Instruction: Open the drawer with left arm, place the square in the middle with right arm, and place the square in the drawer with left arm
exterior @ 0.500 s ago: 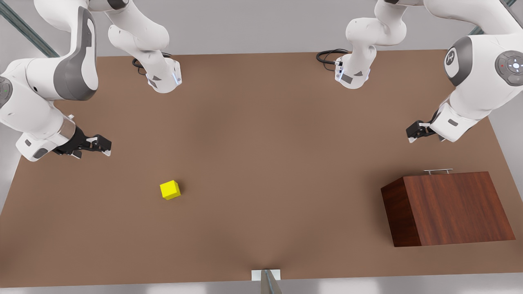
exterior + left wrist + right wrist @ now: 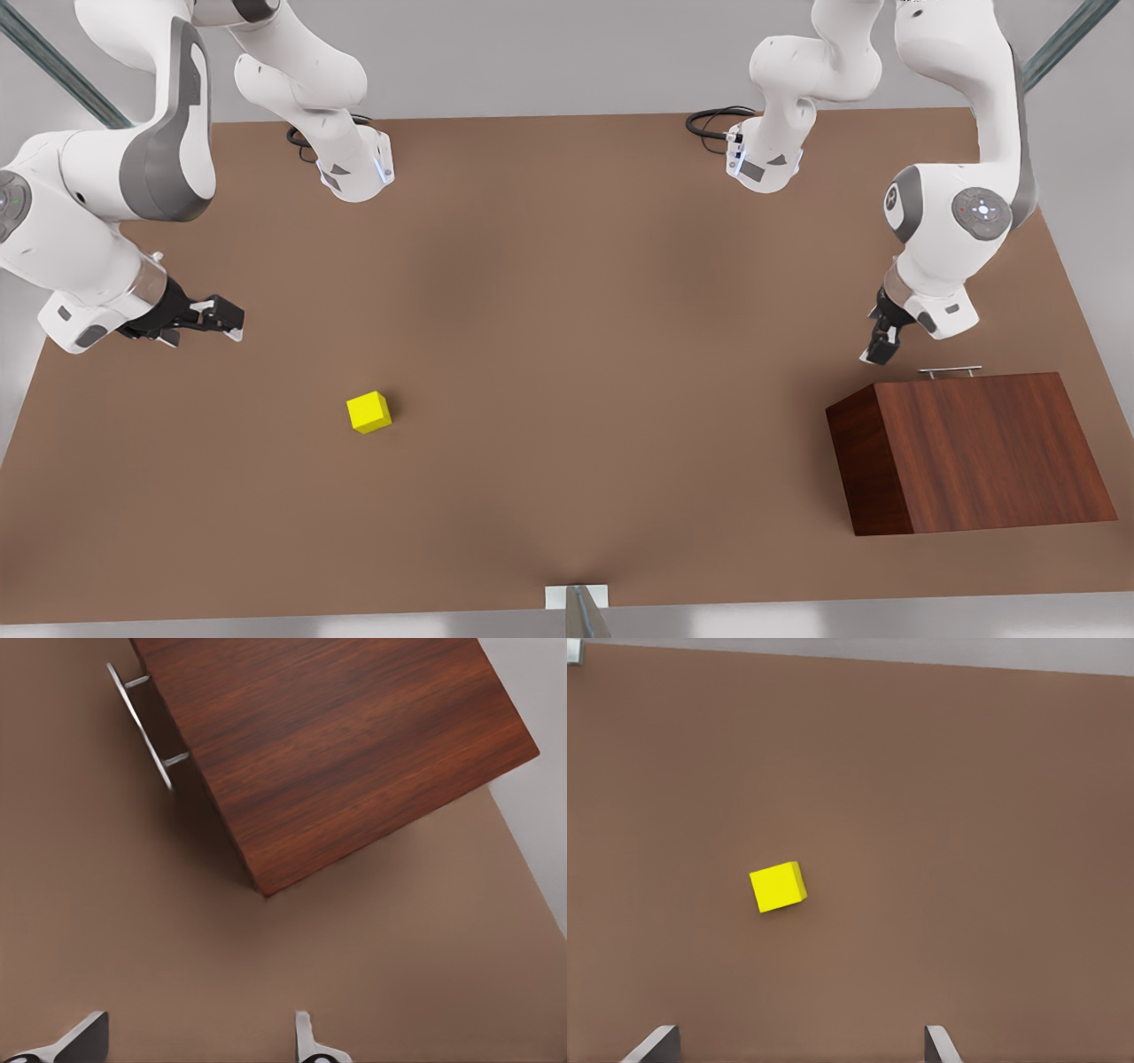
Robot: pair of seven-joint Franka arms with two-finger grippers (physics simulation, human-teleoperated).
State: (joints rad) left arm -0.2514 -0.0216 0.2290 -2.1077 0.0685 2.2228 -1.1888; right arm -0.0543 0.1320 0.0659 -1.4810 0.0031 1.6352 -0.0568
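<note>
Left gripper [image 2: 880, 353] swung toward one drawer [image 2: 970, 443]; both grippers spread, right gripper [image 2: 215, 317] near one square [image 2: 368, 412].

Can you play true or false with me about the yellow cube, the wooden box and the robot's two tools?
1. The yellow cube sits inside the drawer. False: it lies on the bare table, far from the wooden cabinet.
2. The left tool hangs close to the cabinet's silver handle. True.
3. The left tool grips the handle. False: its fingers are open, apart from the handle.
4. The right tool holds nothing. True.
5. The drawer is shut. True.
</note>
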